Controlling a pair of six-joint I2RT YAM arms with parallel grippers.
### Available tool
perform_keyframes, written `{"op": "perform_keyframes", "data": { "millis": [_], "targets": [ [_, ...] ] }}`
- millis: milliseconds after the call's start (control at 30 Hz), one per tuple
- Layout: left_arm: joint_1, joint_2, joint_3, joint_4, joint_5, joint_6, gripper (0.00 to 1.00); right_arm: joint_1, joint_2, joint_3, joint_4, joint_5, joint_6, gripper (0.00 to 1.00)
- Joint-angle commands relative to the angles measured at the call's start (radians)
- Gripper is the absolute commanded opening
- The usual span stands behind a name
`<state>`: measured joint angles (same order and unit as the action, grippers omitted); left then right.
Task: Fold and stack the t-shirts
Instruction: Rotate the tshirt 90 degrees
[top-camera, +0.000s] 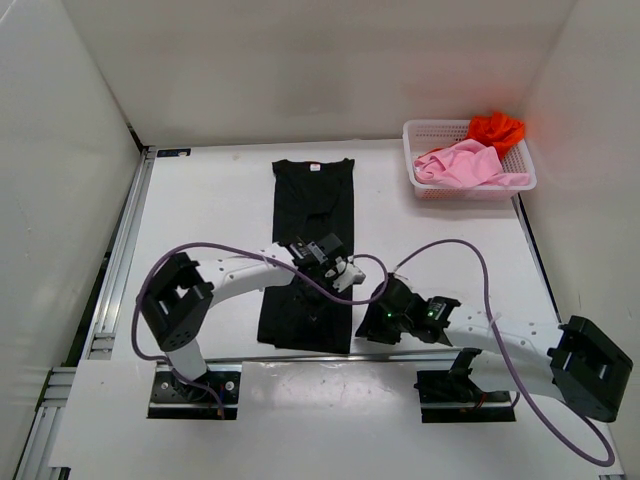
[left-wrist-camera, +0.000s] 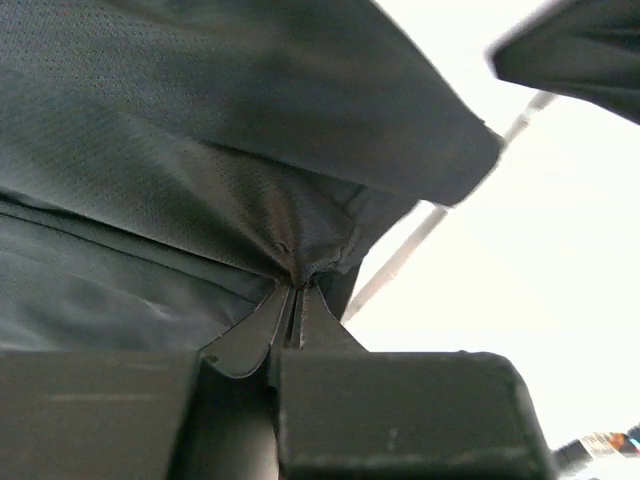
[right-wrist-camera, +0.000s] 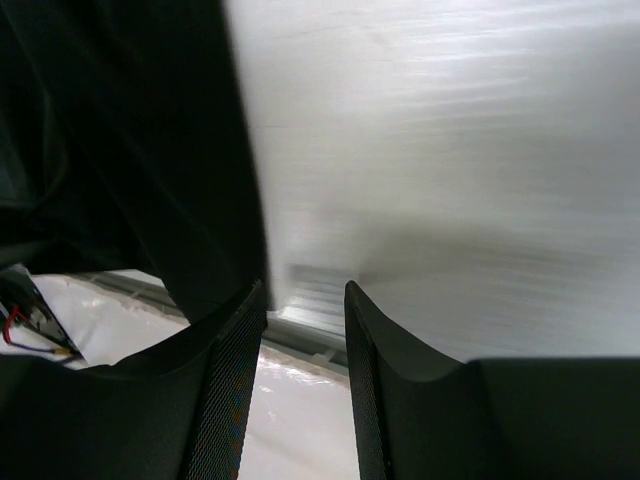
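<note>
The black t-shirt lay on the tabletop, folded lengthwise into a long narrow strip. Its collar, with a small pale label, was at the far end. The cloth was plain, and the left wrist view showed a fine mesh weave. The far half lay flat. The near half was creased and uneven where your two arms met it.

You had the left fingers closed tight on a small pinch of the black fabric. The cloth puckered at the tips and fanned out in folds above and to the left of them. To the right of those fingers the cloth's edge hung clear against bright tabletop. The left arm reached from its base across to the middle of the strip, with its wrist over the shirt. The collar end lay beyond the fingers.

You had the right fingers parted, with nothing between them. In the right wrist view the black cloth hung just left of the left-hand finger, its edge meeting that finger's tip. Whether the two touched could not be told. The gap showed only tabletop and a metal rail. The right arm lay low, stretched from its base toward the shirt's near right edge.

The light pink t-shirt and the orange-red t-shirt were crumpled together in the white mesh basket. The basket stood beyond and to the right of the right fingers, well apart from both pairs. The orange-red one sat behind the pink, at the far rim.
</note>
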<state>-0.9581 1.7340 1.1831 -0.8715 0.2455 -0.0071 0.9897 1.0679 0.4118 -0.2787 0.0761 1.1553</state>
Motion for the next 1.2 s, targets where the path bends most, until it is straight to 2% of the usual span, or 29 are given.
{"op": "perform_keyframes", "data": {
  "millis": [0, 167, 300, 433, 567, 600, 633, 767, 867, 933, 1000, 1033, 1067, 1100, 1167],
  "targets": [
    [0.056, -0.083, -0.037, -0.058, 0.164, 0.007, 0.10, 0.012, 0.030, 0.071, 0.029, -0.022, -0.075, 0.43],
    [0.150, -0.051, -0.086, -0.121, 0.323, 0.007, 0.10, 0.012, 0.040, 0.071, 0.038, -0.022, -0.085, 0.43],
    [0.231, -0.027, -0.100, -0.121, 0.385, 0.007, 0.10, 0.012, 0.049, 0.081, 0.049, -0.041, -0.095, 0.44],
    [0.251, -0.017, -0.100, -0.121, 0.394, 0.007, 0.13, 0.030, 0.096, 0.100, 0.093, -0.064, -0.095, 0.47],
    [0.251, -0.017, -0.135, -0.121, 0.419, 0.007, 0.30, 0.052, 0.155, 0.139, 0.105, -0.073, -0.095, 0.50],
    [0.251, -0.027, -0.135, -0.130, 0.419, 0.007, 0.53, 0.062, 0.168, 0.148, 0.105, -0.073, -0.095, 0.50],
    [0.251, -0.027, -0.135, -0.141, 0.419, 0.007, 0.59, 0.063, 0.168, 0.148, 0.105, -0.073, -0.095, 0.51],
    [0.242, -0.016, -0.053, -0.242, 0.339, 0.007, 0.61, 0.063, 0.168, 0.137, 0.105, -0.073, -0.095, 0.53],
    [0.281, -0.077, 0.034, -0.285, 0.321, 0.007, 0.58, 0.063, 0.159, 0.137, 0.105, -0.107, -0.095, 0.54],
    [0.291, -0.134, 0.047, -0.253, 0.159, 0.007, 0.58, 0.072, 0.159, 0.137, 0.105, -0.116, -0.105, 0.55],
    [0.321, -0.265, -0.044, -0.187, 0.036, 0.007, 0.58, 0.092, 0.168, 0.137, 0.105, -0.116, -0.114, 0.55],
    [0.321, -0.318, -0.095, -0.146, -0.068, 0.007, 0.58, 0.092, 0.179, 0.137, 0.105, -0.116, -0.114, 0.57],
    [0.334, -0.426, -0.155, -0.051, -0.109, 0.007, 0.58, 0.092, 0.179, 0.137, 0.105, -0.116, -0.114, 0.57],
    [0.346, -0.483, -0.281, -0.003, -0.142, 0.007, 0.58, 0.092, 0.179, 0.137, 0.105, -0.116, -0.114, 0.57],
    [0.361, -0.583, -0.394, 0.072, -0.187, 0.007, 0.59, 0.092, 0.179, 0.137, 0.127, -0.116, -0.103, 0.57]
  ]
}}
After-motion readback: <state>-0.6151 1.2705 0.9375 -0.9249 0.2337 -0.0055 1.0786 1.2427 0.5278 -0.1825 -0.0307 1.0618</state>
